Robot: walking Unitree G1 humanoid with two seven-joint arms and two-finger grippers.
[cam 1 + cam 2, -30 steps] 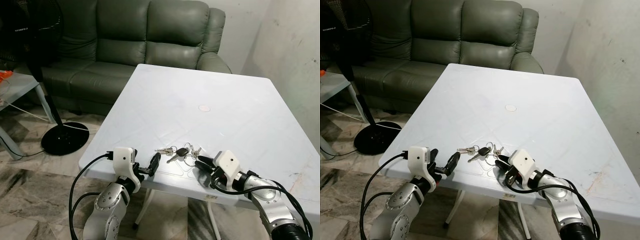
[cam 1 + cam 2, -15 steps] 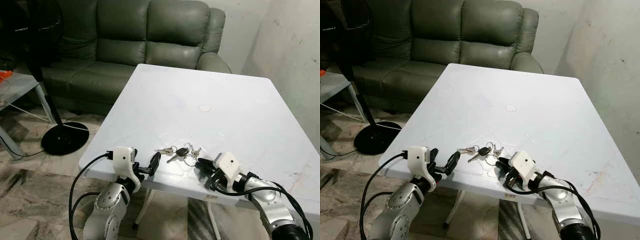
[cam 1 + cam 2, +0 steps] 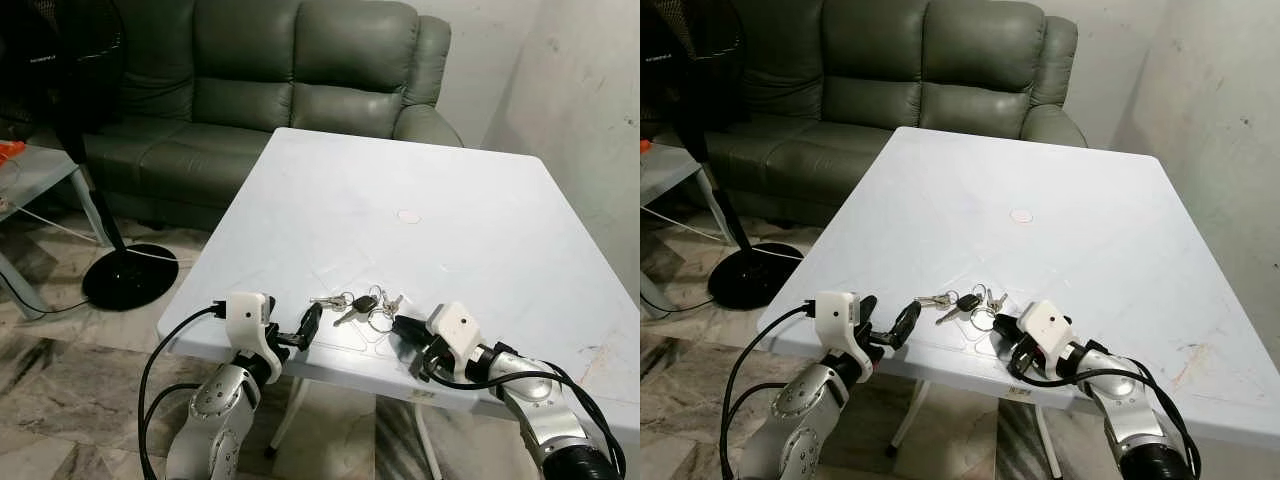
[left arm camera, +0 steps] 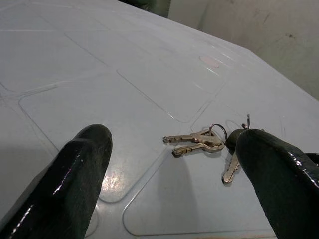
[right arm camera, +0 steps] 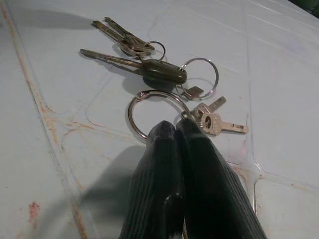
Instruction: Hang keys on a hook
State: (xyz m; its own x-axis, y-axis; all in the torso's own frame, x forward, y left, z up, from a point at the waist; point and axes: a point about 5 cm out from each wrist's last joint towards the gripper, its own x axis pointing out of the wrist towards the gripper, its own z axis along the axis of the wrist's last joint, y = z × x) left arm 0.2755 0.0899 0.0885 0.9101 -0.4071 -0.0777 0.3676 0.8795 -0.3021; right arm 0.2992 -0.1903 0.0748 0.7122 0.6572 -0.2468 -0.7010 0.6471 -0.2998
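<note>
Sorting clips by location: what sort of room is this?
Most likely a home living room: a grey-green leather sofa behind a white plastic table, a black pedestal fan on the marble-pattern floor.

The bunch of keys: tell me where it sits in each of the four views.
Left eye view: keys near the table's front edge, between the grippers.
Right eye view: same spot.
Left wrist view: centre-right.
Right wrist view: upper middle, ahead of the right gripper.
Shared landmark: the black-headed key.
</note>
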